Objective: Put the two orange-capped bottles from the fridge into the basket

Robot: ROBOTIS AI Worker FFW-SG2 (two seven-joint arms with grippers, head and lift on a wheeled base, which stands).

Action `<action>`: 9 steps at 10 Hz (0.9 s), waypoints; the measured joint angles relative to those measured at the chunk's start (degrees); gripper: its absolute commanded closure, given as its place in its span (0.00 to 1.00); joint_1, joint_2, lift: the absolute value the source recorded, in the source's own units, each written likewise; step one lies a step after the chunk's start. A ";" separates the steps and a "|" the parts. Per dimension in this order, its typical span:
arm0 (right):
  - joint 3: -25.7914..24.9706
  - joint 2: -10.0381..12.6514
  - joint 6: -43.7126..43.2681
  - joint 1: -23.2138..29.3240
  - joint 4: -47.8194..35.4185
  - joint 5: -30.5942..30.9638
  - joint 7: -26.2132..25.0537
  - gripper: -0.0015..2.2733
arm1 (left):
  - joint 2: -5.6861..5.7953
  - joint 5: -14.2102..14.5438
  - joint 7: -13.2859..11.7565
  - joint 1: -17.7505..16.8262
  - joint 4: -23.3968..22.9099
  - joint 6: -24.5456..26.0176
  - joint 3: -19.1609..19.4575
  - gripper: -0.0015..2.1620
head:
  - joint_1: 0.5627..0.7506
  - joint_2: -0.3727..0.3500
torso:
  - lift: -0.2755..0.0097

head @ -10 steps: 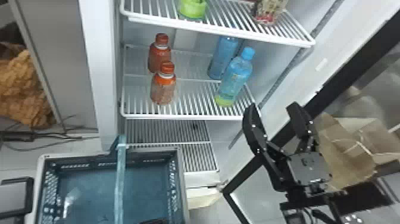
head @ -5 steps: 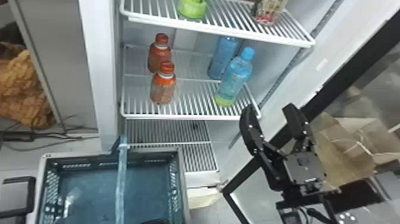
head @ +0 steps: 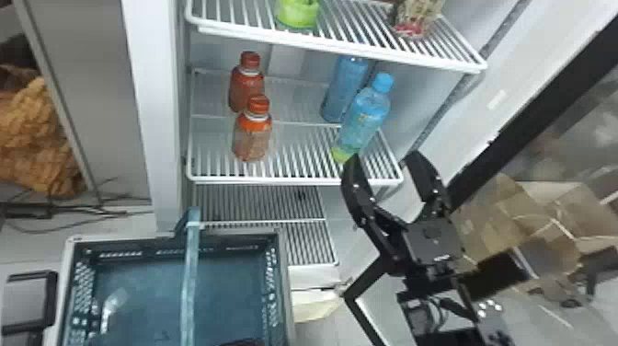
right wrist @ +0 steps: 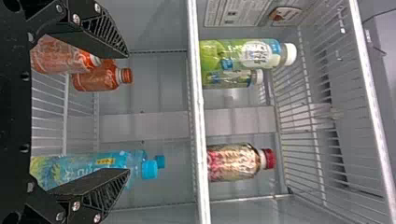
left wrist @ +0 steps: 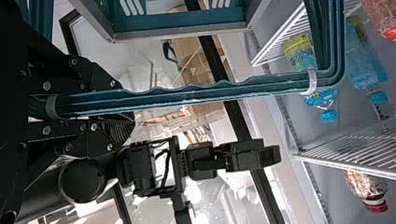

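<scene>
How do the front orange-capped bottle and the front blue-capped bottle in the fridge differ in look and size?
The orange-capped bottle is shorter than the blue-capped bottle. The orange-capped bottle looks reddish-orange, while the blue-capped bottle is blue with a yellow-green base. Both stand upright on the same shelf.

It looks like a lab or workshop: an open drinks fridge [head: 154, 101] stands near loose floor cables [head: 28, 211] and brown cardboard [head: 547, 250].
</scene>
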 measured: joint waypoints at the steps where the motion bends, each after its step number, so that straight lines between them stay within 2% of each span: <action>1: 0.50 -0.40 1.46 -1.50 1.14 0.18 0.63 0.09 | 0.02 0.04 0.00 -0.04 0.00 0.00 -0.02 0.56 | 0.70 0.03 | 0.14; 9: 6.82 -3.08 3.04 -14.97 14.92 3.11 2.88 0.09 | 0.09 0.01 0.00 -0.04 0.00 0.26 -0.11 0.56 | 0.70 0.04 | 0.14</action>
